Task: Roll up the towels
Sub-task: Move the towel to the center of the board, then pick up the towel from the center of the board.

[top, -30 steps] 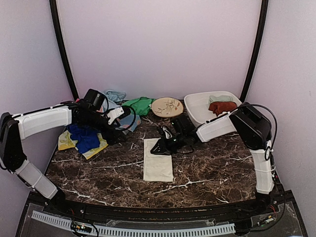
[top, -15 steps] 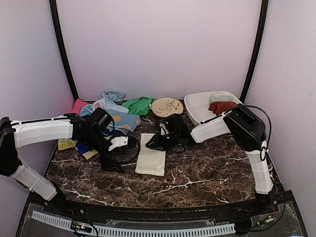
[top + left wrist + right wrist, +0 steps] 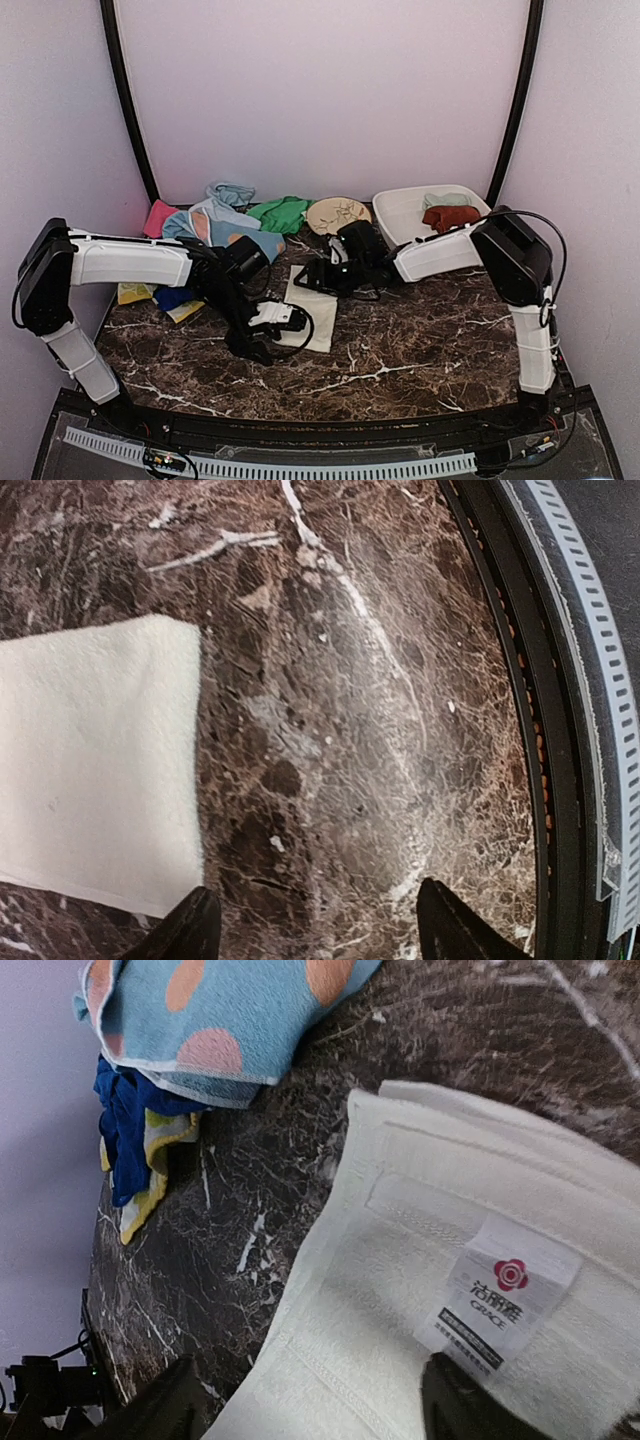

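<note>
Two grippers, both with fingers spread apart and nothing clamped between them

One left gripper (image 3: 322, 932): low over the marble table (image 3: 340, 730), just off the near edge of the white towel (image 3: 95, 760); only bare stone between its fingertips (image 3: 195, 930)

One right gripper (image 3: 315, 1405): above the far end of the white towel, fingers wide to either side, sewn label (image 3: 498, 1295) facing up below them

One white towel: flat and unrolled at the middle of the table, slightly askew, one end under each gripper

One light blue towel with orange dots (image 3: 230, 1010): crumpled at the back left, near the far left corner of the white towel but apart from it

One blue towel (image 3: 125, 1110) bunched on a yellow towel (image 3: 135, 1210): left edge of the table, beside the dotted one

One green towel (image 3: 280, 212) and one pink towel (image 3: 158, 215): loose along the back wall

One round patterned plate (image 3: 338, 216): back centre, right of the green towel

One white tub (image 3: 395, 215): back right, holding a dark red towel (image 3: 450, 215) and a pale towel (image 3: 445, 199) behind it
</note>
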